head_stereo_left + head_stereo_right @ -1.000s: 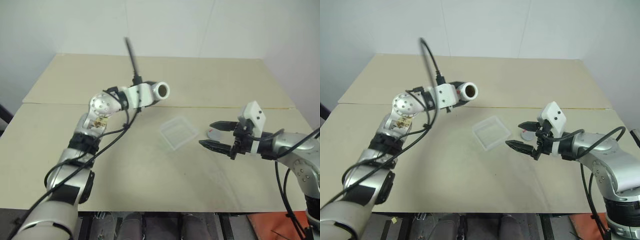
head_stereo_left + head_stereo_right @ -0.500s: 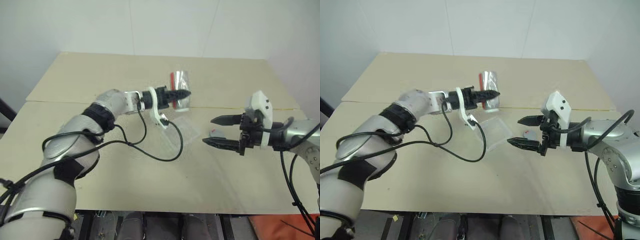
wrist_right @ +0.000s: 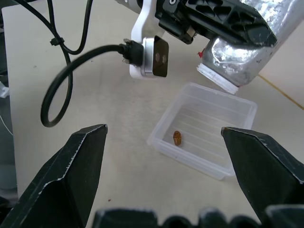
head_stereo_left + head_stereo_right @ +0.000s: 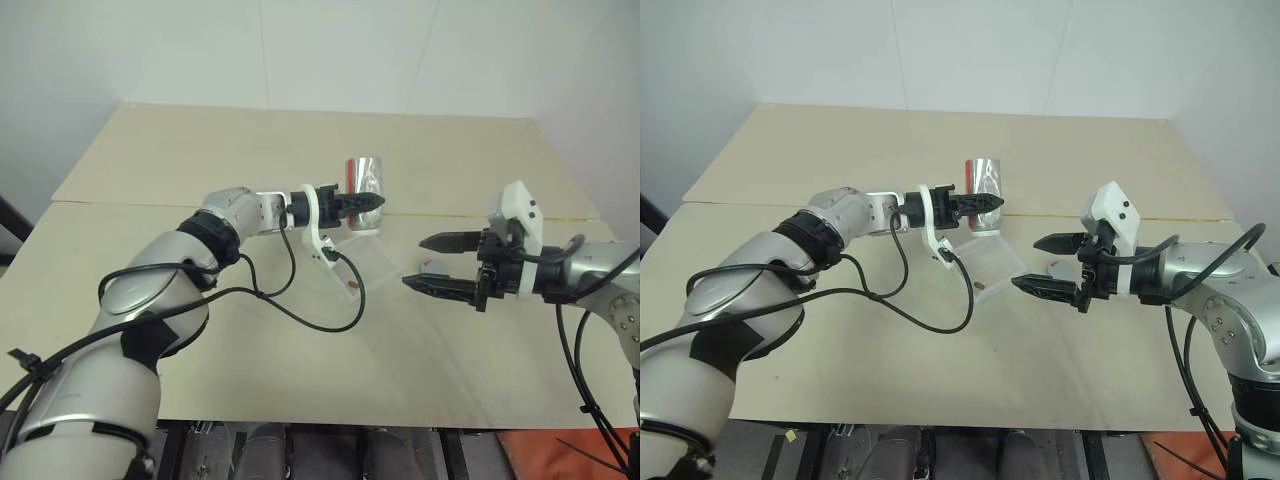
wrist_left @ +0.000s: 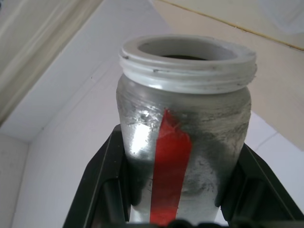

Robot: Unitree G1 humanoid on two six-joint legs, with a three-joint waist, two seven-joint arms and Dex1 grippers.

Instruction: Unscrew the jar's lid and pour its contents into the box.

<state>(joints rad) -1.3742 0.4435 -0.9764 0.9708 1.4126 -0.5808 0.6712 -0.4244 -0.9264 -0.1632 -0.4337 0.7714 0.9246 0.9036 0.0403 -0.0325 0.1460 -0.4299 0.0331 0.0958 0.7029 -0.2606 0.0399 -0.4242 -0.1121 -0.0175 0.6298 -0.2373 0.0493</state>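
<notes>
Behind right fingers (image 4: pixel 447 266) — lid (image 4: pixel 430 265) mostly hidden.

Silvery jar (image 4: pixel 983 193) upended – mouth over clear box (image 3: pixel 209 137), brown pellet (image 3: pixel 176 137) inside

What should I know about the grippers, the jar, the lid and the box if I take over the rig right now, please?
Left gripper: shut on the jar, held upside down in the air, open mouth down over the box.
Right gripper: open, holding nothing, hovering above the table to the right of the box.
Lid: off, lying on the table behind the right gripper.
Contents: one small brown piece lies in the box.
Done: lid unscrewed, contents poured.
Left: probably only to right the jar and set it down.
</notes>
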